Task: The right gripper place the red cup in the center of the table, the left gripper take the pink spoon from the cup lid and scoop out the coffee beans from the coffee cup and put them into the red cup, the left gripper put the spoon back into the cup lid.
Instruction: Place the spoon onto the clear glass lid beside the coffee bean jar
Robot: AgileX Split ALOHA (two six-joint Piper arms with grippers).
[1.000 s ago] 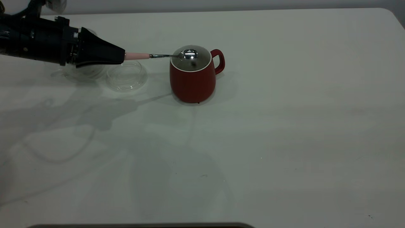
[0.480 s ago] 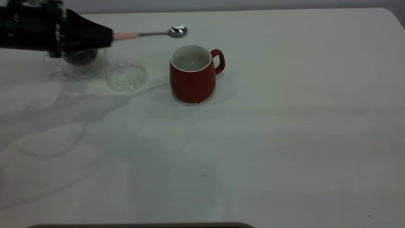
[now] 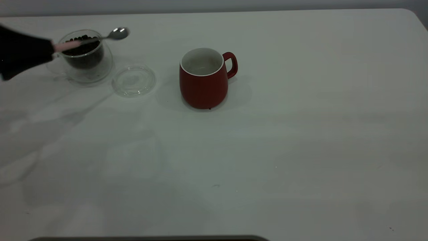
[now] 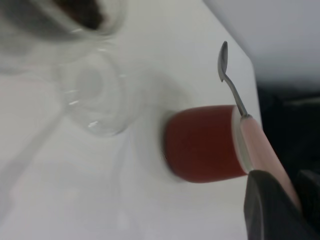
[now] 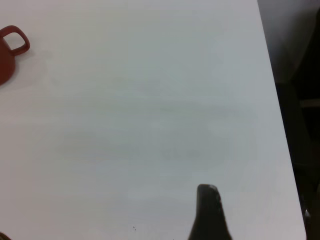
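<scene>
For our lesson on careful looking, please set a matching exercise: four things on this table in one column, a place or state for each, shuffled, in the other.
Things:
1. red cup
2. pink spoon
3. cup lid
4. coffee cup

Places or states:
A. holds dark coffee beans
B. lies flat between the two cups
C. held in the left tool
D. stands upright mid-table, handle to the view's right

Pairs: 1-D, 2-C, 3-B, 4-A

We see a pale grey wall (image 3: 214,5) running along the top edge of the frame. Soft grey shadows (image 3: 50,134) spread across the left half of the white surface. A dark strip (image 3: 150,238) sits along the bottom edge, left of centre.
</scene>
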